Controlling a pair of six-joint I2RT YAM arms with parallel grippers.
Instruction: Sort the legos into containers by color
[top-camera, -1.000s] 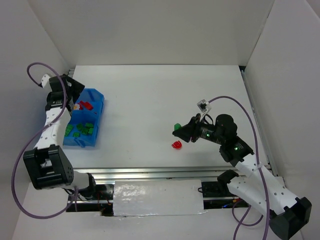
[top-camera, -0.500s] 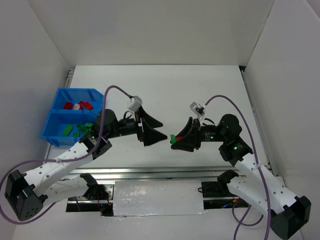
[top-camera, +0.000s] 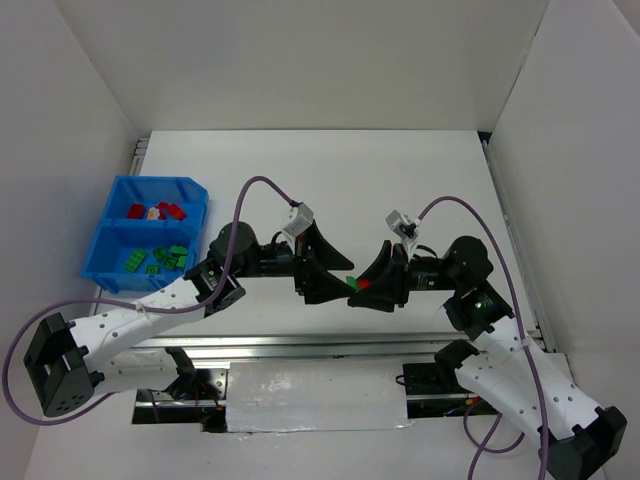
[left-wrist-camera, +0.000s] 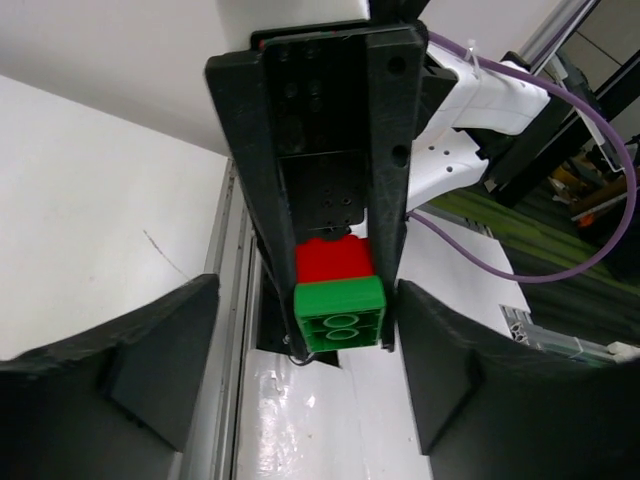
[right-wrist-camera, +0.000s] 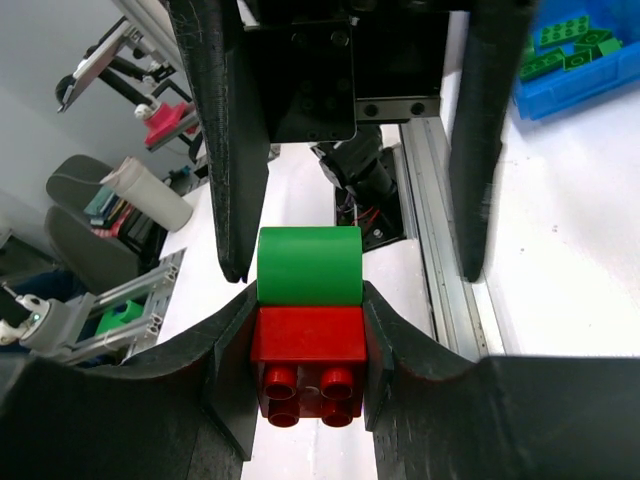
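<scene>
My right gripper (top-camera: 368, 285) is shut on a red lego (right-wrist-camera: 308, 350) with a green lego (right-wrist-camera: 308, 265) stacked on its far end, held above the table. My left gripper (top-camera: 335, 280) is open and faces it, its fingers (right-wrist-camera: 215, 130) flanking the green lego without touching. In the left wrist view the green lego (left-wrist-camera: 340, 315) sits in front of the red one (left-wrist-camera: 333, 258), between the right gripper's fingers (left-wrist-camera: 385, 150). The blue bin (top-camera: 97, 235) stands at the left, with red legos (top-camera: 160, 211) in the far compartment and green legos (top-camera: 158, 260) in the near one.
White walls enclose the table on three sides. The aluminium rail (top-camera: 300, 345) runs along the near edge under both arms. A corner of the bin with green legos shows in the right wrist view (right-wrist-camera: 580, 70).
My left arm has swung from the bin to the middle, gripper open towards the right gripper. The right gripper now holds red and green legos together and has met the left gripper.
</scene>
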